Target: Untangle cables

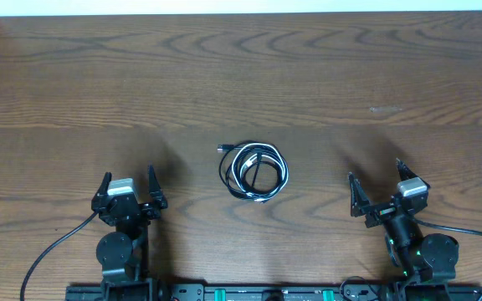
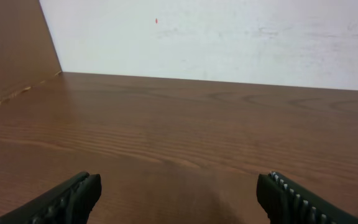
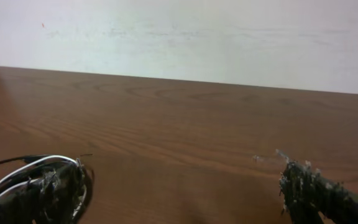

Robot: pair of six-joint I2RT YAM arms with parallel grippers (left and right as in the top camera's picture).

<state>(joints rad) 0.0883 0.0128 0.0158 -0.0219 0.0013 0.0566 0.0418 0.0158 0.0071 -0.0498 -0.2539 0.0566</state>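
The cables (image 1: 255, 171) lie in one small coil at the middle of the wooden table, a white cord and a black cord wound together, with a small plug end sticking out at its upper left. My left gripper (image 1: 128, 180) stands open near the front edge, well to the left of the coil. My right gripper (image 1: 375, 174) stands open to the right of it. In the right wrist view the cables (image 3: 14, 169) show at the lower left, partly behind one finger (image 3: 55, 190); that gripper (image 3: 182, 183) holds nothing. The left gripper (image 2: 179, 190) has only bare wood between its fingers.
A white wall runs along the table's far edge (image 1: 241, 13). A brown side panel (image 2: 11, 50) stands at the far left. Both arm bases and their thick black wires (image 1: 48, 251) sit at the front edge. A pale scuff (image 1: 385, 109) marks the wood at the right.
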